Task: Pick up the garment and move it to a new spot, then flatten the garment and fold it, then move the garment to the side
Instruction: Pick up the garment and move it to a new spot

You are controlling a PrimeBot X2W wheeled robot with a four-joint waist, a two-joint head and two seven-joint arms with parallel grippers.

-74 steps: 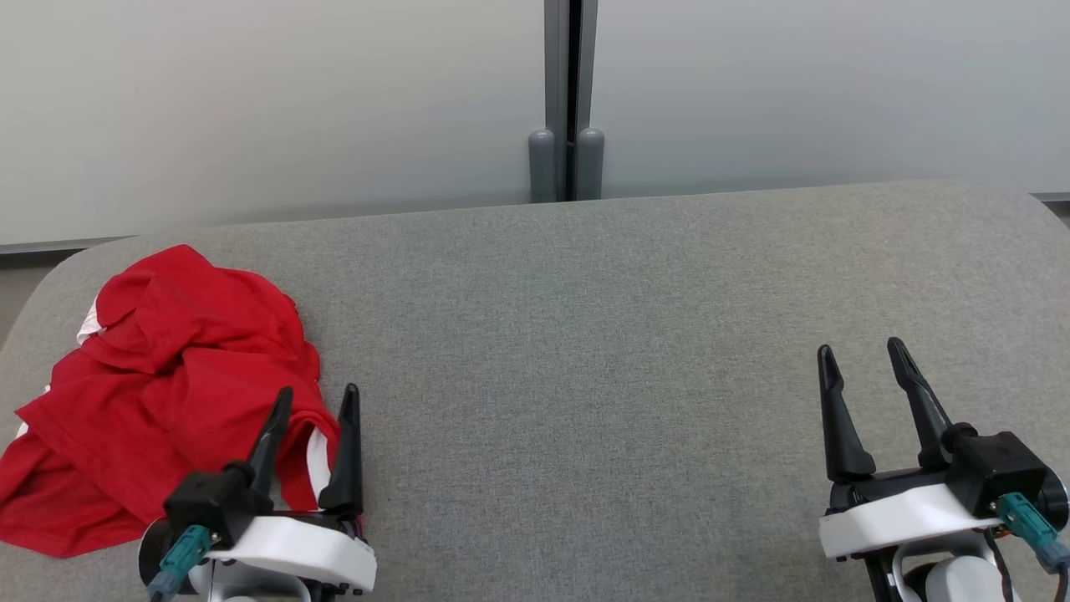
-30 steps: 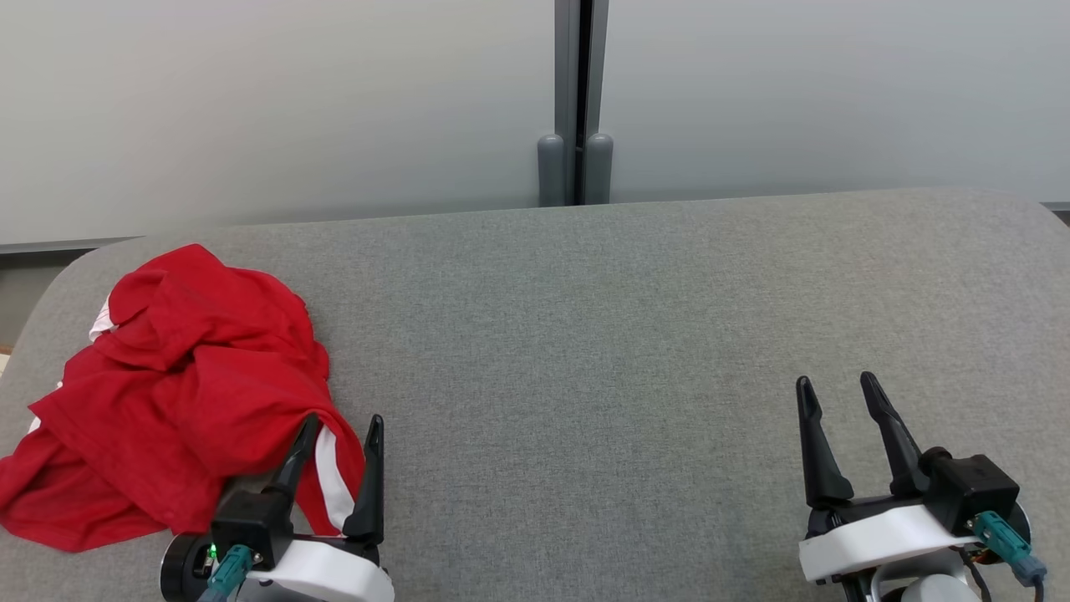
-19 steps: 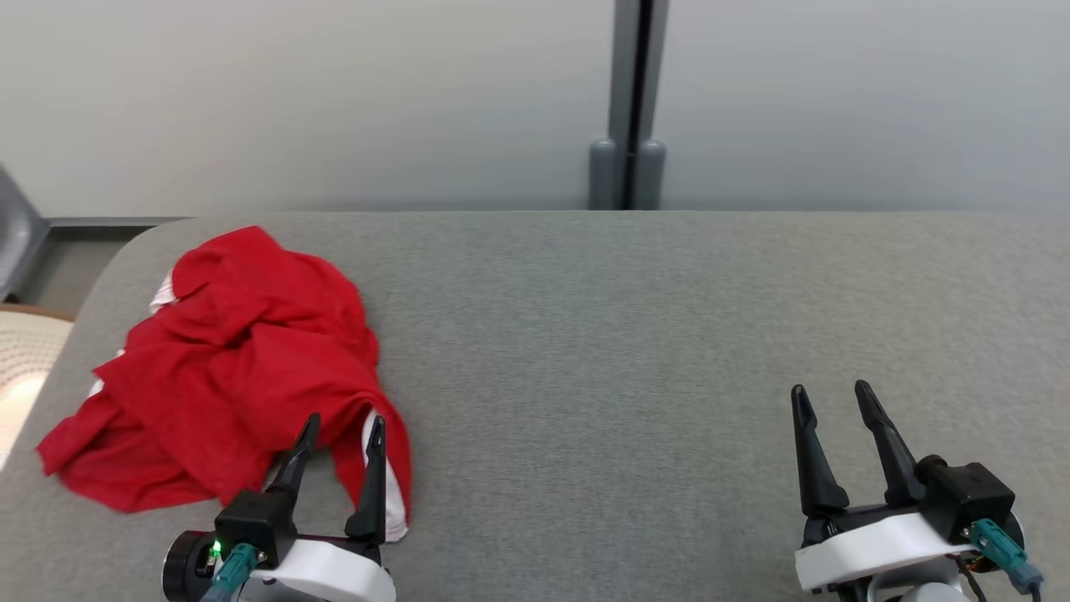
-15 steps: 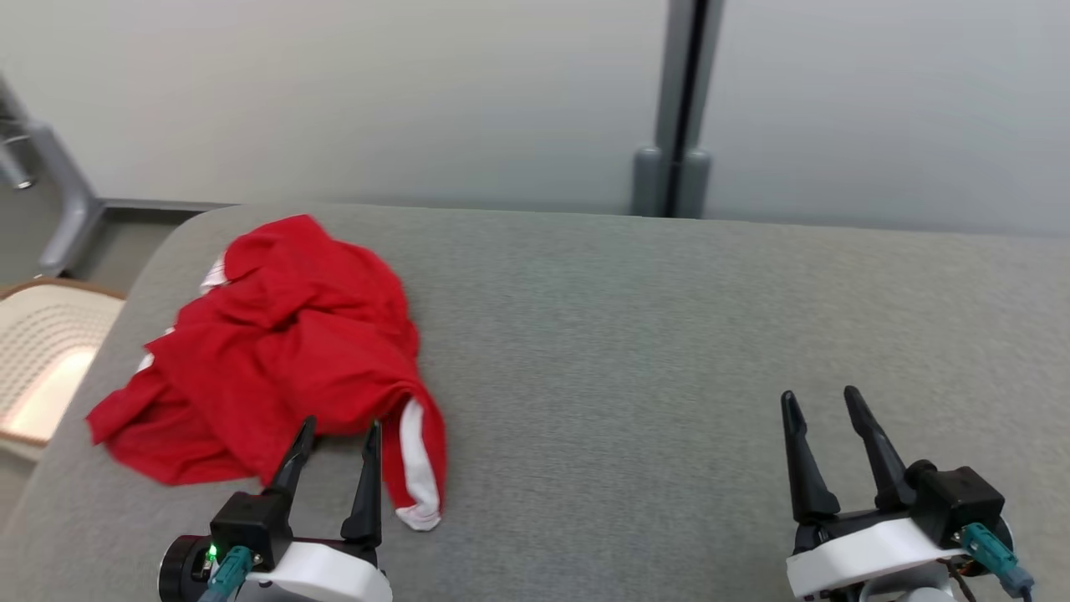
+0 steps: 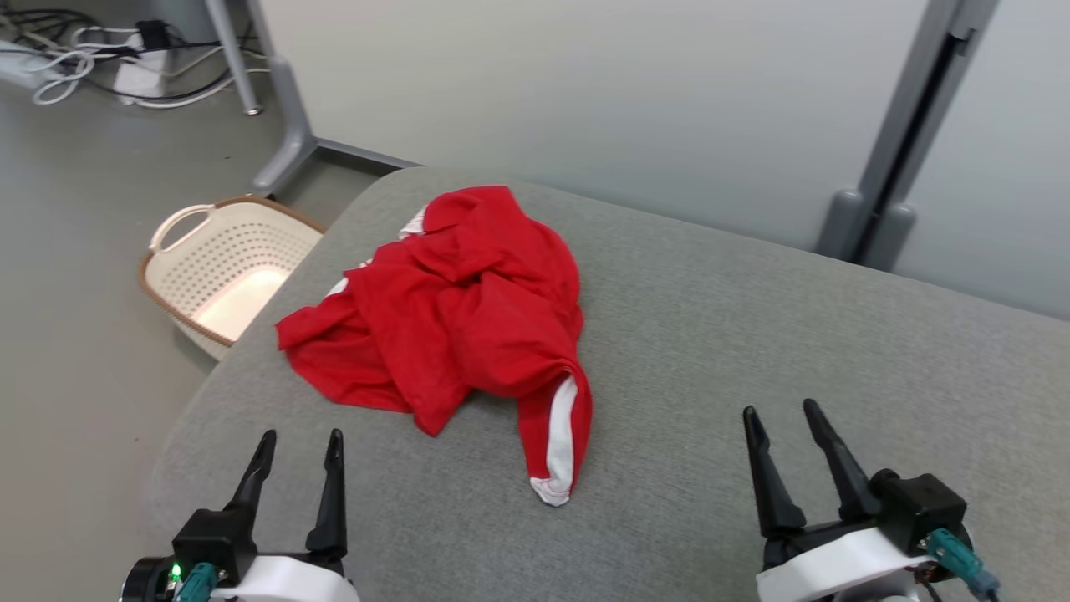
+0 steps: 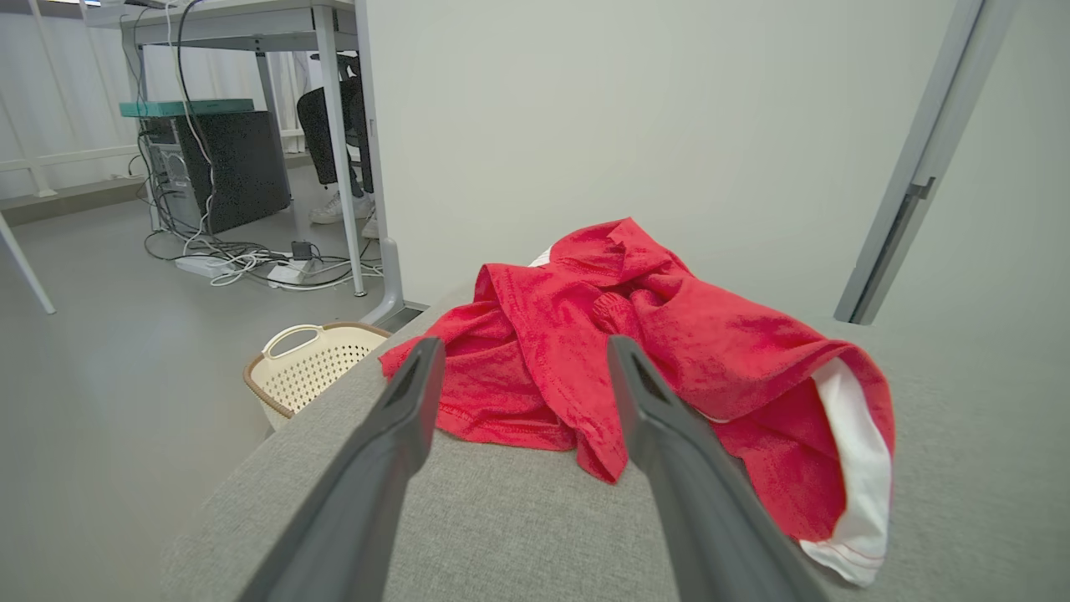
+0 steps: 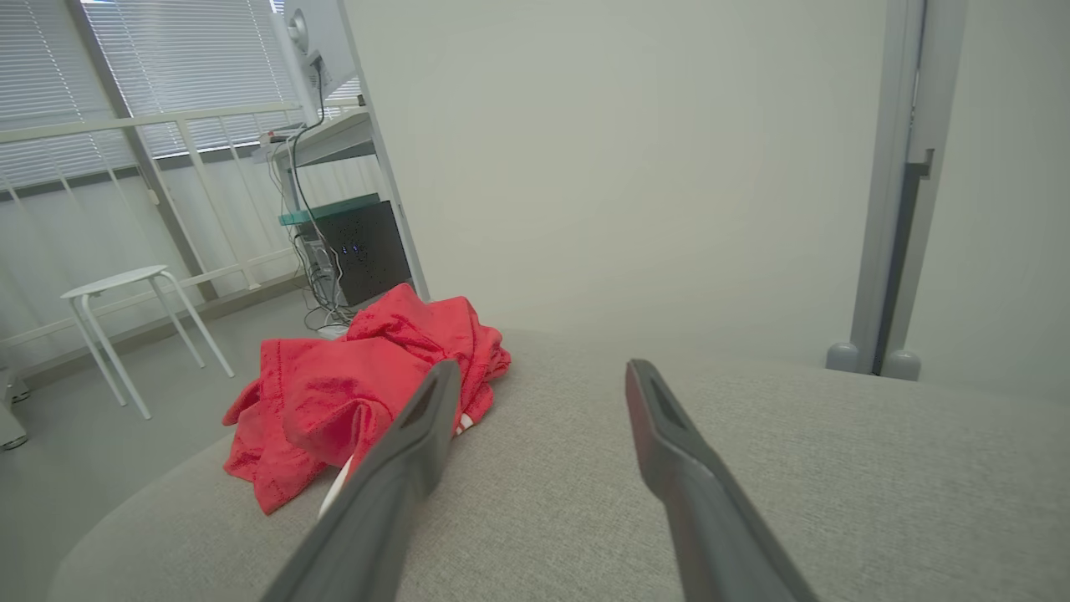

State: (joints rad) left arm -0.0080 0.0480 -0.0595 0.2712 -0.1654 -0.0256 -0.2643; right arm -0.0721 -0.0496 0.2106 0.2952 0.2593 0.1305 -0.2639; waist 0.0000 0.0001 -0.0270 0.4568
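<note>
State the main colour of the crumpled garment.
Red, with some white; the garment shows best in the head view.

CRUMPLED ON THE CLOTH: A red T-shirt (image 5: 468, 309) lies bunched in a loose heap on a grey fabric-covered surface (image 5: 752, 351), toward its ten o'clock corner as seen from the robot's head. Folds pile up at the middle, and a flatter flap spreads toward eight o'clock. One sleeve (image 5: 558, 435), red with a white panel and a stitched white hem, trails from the heap toward five o'clock, resting on the cloth. Slivers of white show at the heap's eleven o'clock edge.
</note>
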